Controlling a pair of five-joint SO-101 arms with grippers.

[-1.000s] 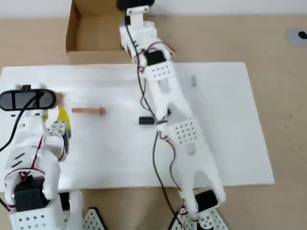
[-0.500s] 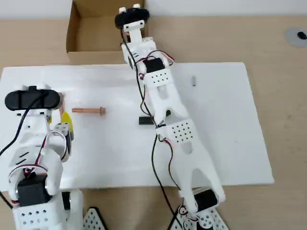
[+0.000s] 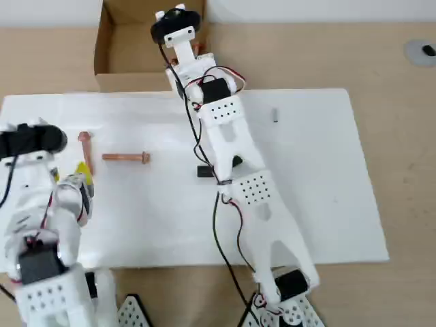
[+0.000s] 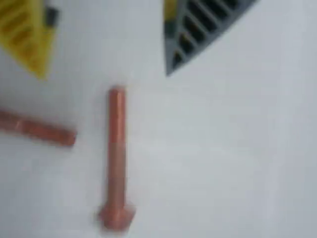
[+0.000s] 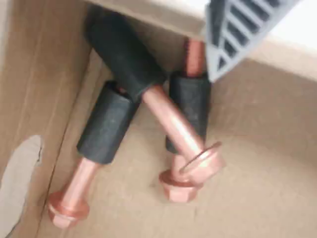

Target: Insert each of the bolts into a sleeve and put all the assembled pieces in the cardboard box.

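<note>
The left gripper [image 4: 105,73] hangs low over the white board [image 3: 313,191]. Its yellow finger [image 4: 27,34] and its grey finger [image 4: 208,27] are wide apart, with nothing between them. A copper bolt [image 4: 117,153] lies flat on the board just past the tips. Its plain end points at the gap between the fingers, and its head is at the far end. The fingers do not touch it. A second bolt [image 4: 37,130] lies just beside the first one, turned across it. The two do not touch.

From above, a loose black sleeve [image 3: 204,171] lies on the board, well apart from the two bolts. The right arm passes over it and hides part of it.

The right gripper [image 3: 176,30] is over the near corner of the cardboard box [image 3: 102,48]. I can't make out if it is spread or closed.

Three done pieces lie on the floor of the box, right under it. Each is a copper bolt pushed through a black sleeve. The first piece [image 5: 106,121] lies along the box wall. The second piece [image 5: 190,104] lies near it. The third piece [image 5: 126,54] lies slanted across the other two, and its head rests on the head of the second piece.
</note>
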